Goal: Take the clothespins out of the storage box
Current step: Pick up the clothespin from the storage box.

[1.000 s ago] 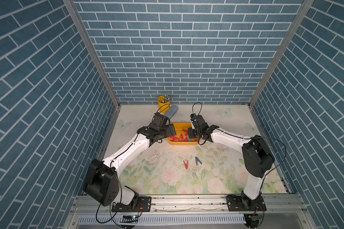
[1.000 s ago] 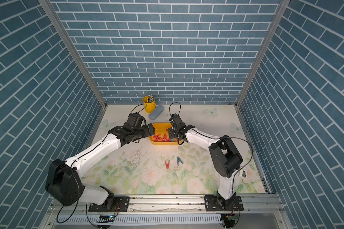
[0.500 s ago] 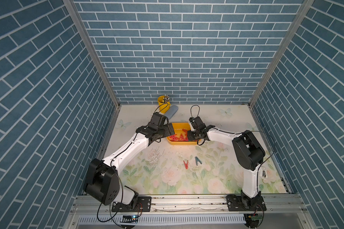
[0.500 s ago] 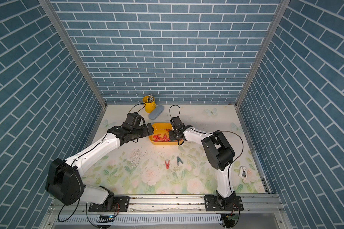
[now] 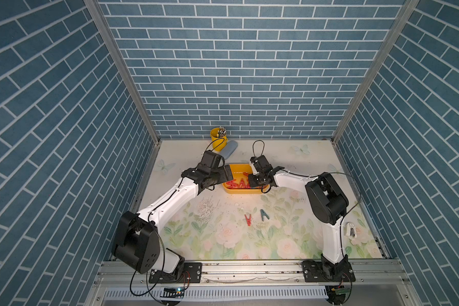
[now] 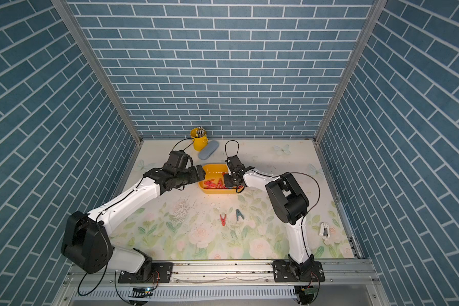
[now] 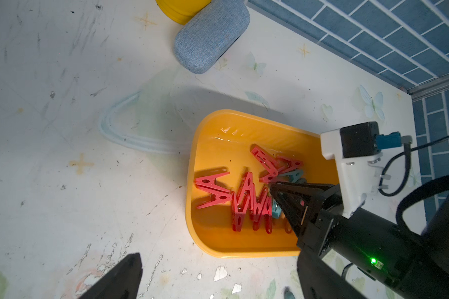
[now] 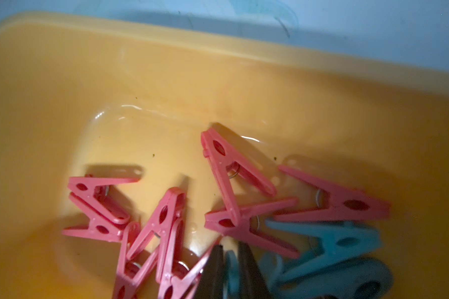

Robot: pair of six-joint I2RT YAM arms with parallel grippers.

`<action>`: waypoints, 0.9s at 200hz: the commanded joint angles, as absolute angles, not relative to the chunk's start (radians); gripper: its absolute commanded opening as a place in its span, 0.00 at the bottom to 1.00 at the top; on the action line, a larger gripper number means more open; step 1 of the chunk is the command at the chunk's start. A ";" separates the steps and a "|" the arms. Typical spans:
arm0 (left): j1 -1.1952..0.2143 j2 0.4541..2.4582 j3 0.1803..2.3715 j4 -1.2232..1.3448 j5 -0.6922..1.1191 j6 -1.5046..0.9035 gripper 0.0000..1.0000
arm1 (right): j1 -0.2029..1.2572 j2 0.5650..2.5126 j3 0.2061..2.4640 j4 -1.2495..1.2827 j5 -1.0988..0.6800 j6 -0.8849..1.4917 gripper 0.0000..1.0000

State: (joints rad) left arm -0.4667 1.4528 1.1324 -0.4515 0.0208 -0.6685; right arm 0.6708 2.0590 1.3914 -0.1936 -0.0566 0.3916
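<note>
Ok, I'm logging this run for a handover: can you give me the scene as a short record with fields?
box: shallow yellow-orange plastic tray on the floral table
in box: pile of red plastic clothespins, a few teal ones
out of box: loose red clothespin and loose teal clothespin, side by side on the table, not touching
right tool: inside the tray, shut on a teal clothespin
left tool: open, beside the tray, empty
other items: yellow cylindrical pen cup, grey-blue oval fabric case
</note>
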 commanded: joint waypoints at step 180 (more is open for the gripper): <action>-0.465 1.355 1.012 -0.371 0.175 -0.655 1.00 | 0.762 1.669 1.173 -0.269 0.061 0.534 0.00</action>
